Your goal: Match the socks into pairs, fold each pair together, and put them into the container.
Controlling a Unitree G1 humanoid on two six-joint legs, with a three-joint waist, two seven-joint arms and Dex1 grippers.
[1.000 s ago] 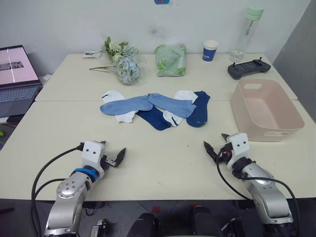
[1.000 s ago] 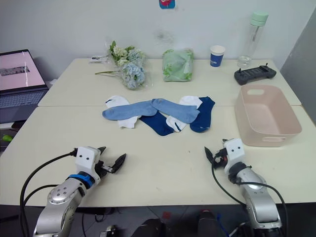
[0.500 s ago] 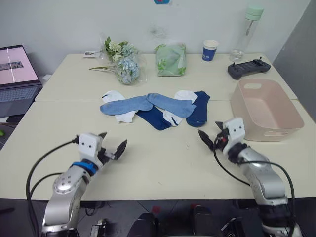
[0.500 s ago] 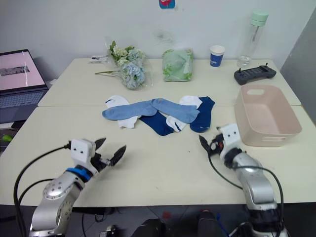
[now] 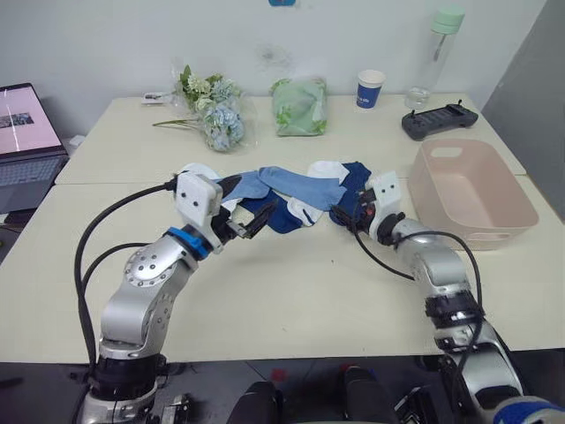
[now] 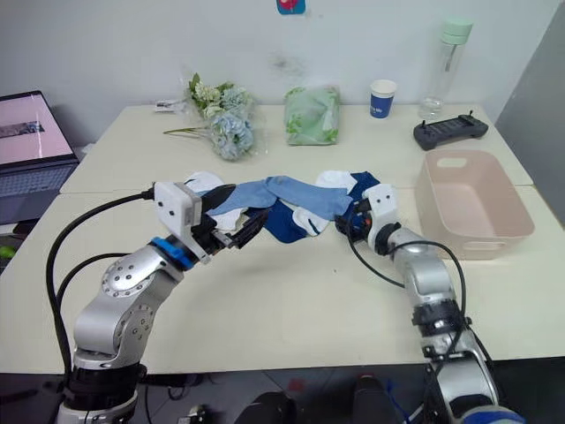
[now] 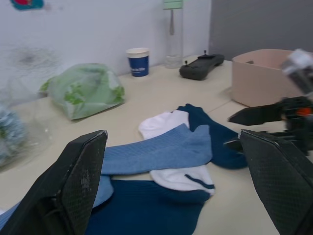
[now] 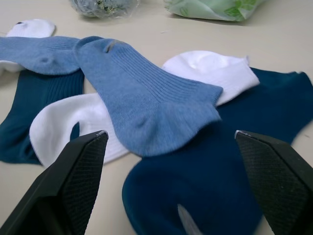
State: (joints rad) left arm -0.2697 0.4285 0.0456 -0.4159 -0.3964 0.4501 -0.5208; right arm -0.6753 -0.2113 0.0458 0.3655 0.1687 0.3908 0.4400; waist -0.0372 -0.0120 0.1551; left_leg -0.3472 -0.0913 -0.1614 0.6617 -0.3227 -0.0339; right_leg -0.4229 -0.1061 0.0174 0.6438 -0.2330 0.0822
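Cream tabletop (image 5: pixel 291 291) carries heap of 6 socks (image 5: pixel 291 199), overlapping, lower ones partly hidden. Left fingers (image 7: pixel 88 176) spread wide, empty, just short of heap. Right fingers (image 8: pixel 83 161) spread wide, empty, low over navy sock (image 8: pixel 210 186). Pink container (image 5: pixel 472 190) apart, at robot's right.

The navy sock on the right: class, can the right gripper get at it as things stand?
Probably yes. The right gripper is open just before the navy sock, whose near end lies bare. A light blue sock and a white sock overlap only its left edge.
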